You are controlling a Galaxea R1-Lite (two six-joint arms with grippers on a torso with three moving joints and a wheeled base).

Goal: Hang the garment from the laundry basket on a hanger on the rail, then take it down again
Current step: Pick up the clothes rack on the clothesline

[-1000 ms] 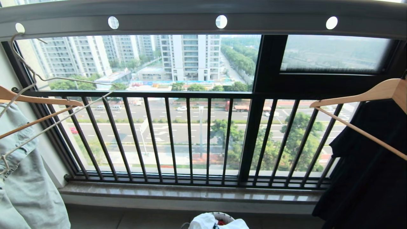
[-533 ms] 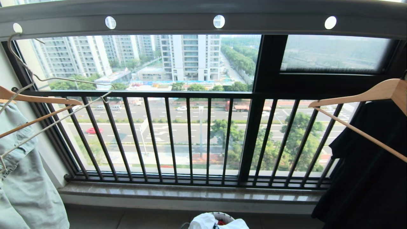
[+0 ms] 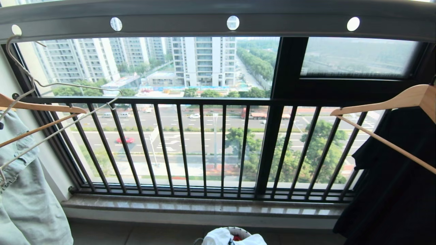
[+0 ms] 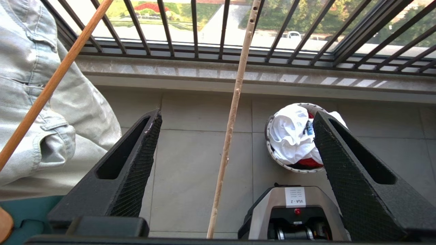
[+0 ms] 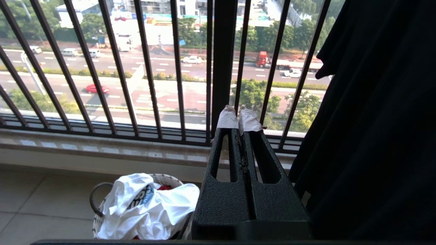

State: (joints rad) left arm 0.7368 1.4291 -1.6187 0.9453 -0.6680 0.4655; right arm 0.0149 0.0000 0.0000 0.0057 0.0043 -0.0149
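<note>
The cream wire hanger [image 3: 68, 84] hangs by its hook from the leftmost hole of the grey rail [image 3: 177, 23]. Its thin bar [image 4: 233, 112] runs between the fingers of my left gripper [image 4: 236, 115], which is open wide and touches neither side of it. On the floor by the window sill stands the laundry basket [image 3: 244, 231] [image 4: 272, 149] [image 5: 94, 197]. The garment, a crumpled white T-shirt [image 3: 218, 236] [image 4: 293, 136] [image 5: 150, 207] with a blue logo, lies on top in it. My right gripper [image 5: 238, 119] is shut and empty, high above the basket.
A pale denim garment [image 3: 24, 197] [image 4: 37, 102] on a wooden hanger [image 3: 44, 107] hangs close on the left. A black garment [image 3: 391, 177] [image 5: 374, 119] on another wooden hanger [image 3: 385, 102] hangs on the right. Black window railing [image 3: 204, 146] and sill lie ahead; my base [image 4: 296, 214] is below.
The rail and the hangers on it have swayed slightly to the left. The window railing and basket have stayed put.
</note>
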